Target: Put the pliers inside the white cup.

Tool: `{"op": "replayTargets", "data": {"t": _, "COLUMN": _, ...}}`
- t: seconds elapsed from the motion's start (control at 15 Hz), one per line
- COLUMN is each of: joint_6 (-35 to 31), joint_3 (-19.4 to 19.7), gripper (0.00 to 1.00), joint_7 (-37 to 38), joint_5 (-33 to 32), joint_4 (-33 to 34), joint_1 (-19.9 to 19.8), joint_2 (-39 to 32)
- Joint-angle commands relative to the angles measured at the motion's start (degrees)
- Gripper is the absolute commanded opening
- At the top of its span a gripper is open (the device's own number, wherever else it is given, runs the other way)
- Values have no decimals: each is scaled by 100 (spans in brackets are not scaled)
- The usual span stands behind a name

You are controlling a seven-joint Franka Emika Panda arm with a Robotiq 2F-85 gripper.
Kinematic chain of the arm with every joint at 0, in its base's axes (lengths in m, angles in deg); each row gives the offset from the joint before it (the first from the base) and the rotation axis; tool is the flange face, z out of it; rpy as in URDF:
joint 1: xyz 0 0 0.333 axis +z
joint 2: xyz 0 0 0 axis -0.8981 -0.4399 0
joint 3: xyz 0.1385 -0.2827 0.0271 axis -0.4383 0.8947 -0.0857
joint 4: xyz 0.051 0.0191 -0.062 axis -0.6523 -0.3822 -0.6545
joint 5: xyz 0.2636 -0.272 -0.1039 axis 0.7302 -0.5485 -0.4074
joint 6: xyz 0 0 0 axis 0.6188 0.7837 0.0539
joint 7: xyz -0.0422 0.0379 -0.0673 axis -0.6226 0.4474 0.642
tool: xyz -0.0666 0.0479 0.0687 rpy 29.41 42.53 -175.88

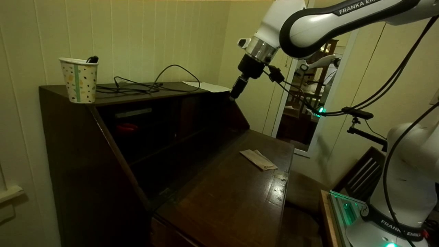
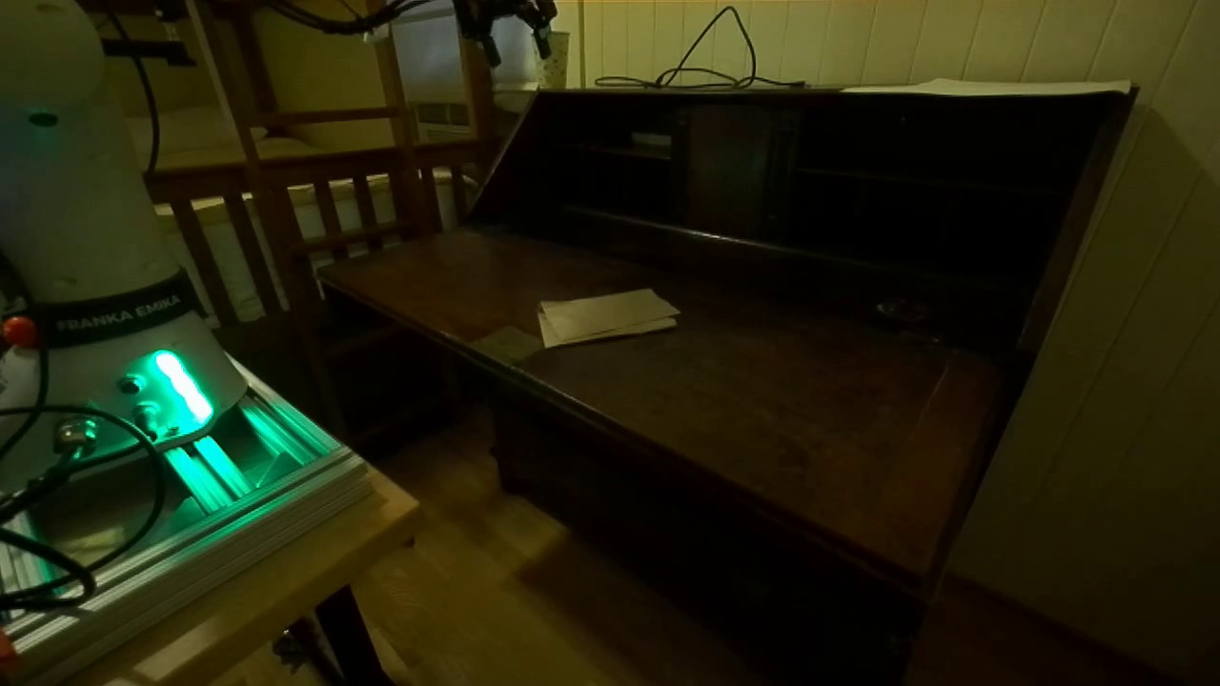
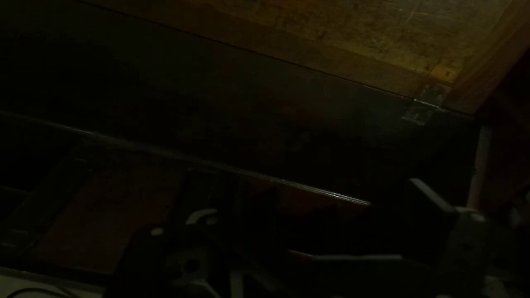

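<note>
The pliers (image 1: 92,59) were inside the white cup (image 1: 79,82): in an exterior view, you saw only a dark, rounded end above the rim, at its right side; the side of the cup hid the rest. The cup stood upright, off-white and tapered, wider at the rim, with small green and tan marks and a vertical green band.

Your gripper (image 2: 518,57) was released, its jaws spread apart. It hung in free air, well apart from the cup.

In an exterior view, the cup occupied the near left corner of the upper surface (image 1: 115,98), its base just beside the edge. From that corner, a sloping side edge ran down toward the lower surface (image 1: 219,195), with a dark recess (image 1: 175,127) to the right of it. The panelled wall (image 1: 137,37) stood along the far side.

To the right of the cup, you had black cables (image 1: 151,91), one loop raised, in both exterior views; you could not tell whether they touched the cup. A white sheet (image 1: 210,86) lay at the right end. You had open room above the lower surface, around a folded paper (image 1: 258,160) that lay on the wood.
</note>
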Motion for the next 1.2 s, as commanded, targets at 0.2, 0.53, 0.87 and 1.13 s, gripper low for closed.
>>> {"op": "replayTargets", "data": {"t": 0.2, "joint_6": -1518, "joint_3": -43, "gripper": 100, "joint_7": -18, "joint_5": -69, "joint_4": 224, "joint_1": 99, "joint_2": -771}}
{"op": "replayTargets", "data": {"t": 0.53, "joint_6": -2651, "joint_3": -60, "gripper": 100, "joint_7": -456, "joint_5": 482, "joint_4": 1052, "joint_1": 438, "joint_2": -2234}}
{"op": "replayTargets", "data": {"t": 0.87, "joint_6": -2513, "joint_3": -296, "gripper": 100, "joint_7": -138, "joint_5": 168, "joint_4": 1455, "joint_1": 265, "joint_2": -2773}}
{"op": "replayTargets", "data": {"t": 1.13, "joint_6": -2382, "joint_3": -327, "gripper": 100, "joint_7": -101, "joint_5": 142, "joint_4": 1910, "joint_1": 250, "joint_2": -3185}}
